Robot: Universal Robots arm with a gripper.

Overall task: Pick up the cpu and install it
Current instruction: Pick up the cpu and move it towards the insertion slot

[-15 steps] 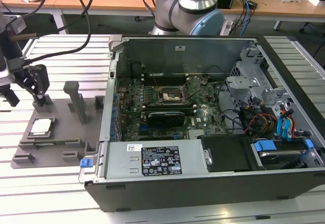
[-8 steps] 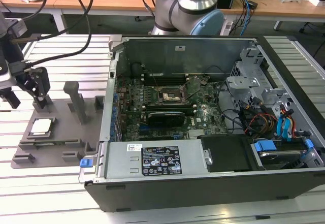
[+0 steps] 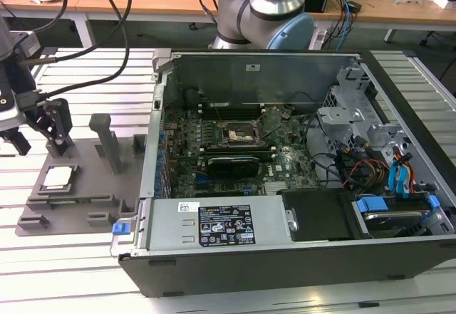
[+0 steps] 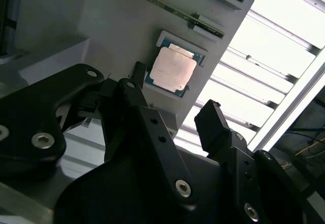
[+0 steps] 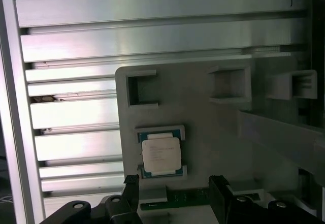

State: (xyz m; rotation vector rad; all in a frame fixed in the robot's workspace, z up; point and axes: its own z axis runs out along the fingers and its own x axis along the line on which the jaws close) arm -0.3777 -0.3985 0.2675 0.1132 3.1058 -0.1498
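At nine o'clock of the computer case (image 3: 285, 275) in the exterior view, the cpu (image 3: 58, 177) sits in its grey holder (image 3: 89, 186), with the gripper (image 3: 35, 143) hovering at its eleven o'clock. Second wrist view: fingers (image 4: 210, 125) spread, empty. First wrist view: cpu (image 5: 161, 155) untouched (pickup and installation both remain).

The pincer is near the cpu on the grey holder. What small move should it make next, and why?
Probably a short advance to bring the open pincer over the cpu, before lowering. In the first wrist view the cpu lies flat in its pocket on the grey holder, untouched, ahead of the fingertips and not between them.
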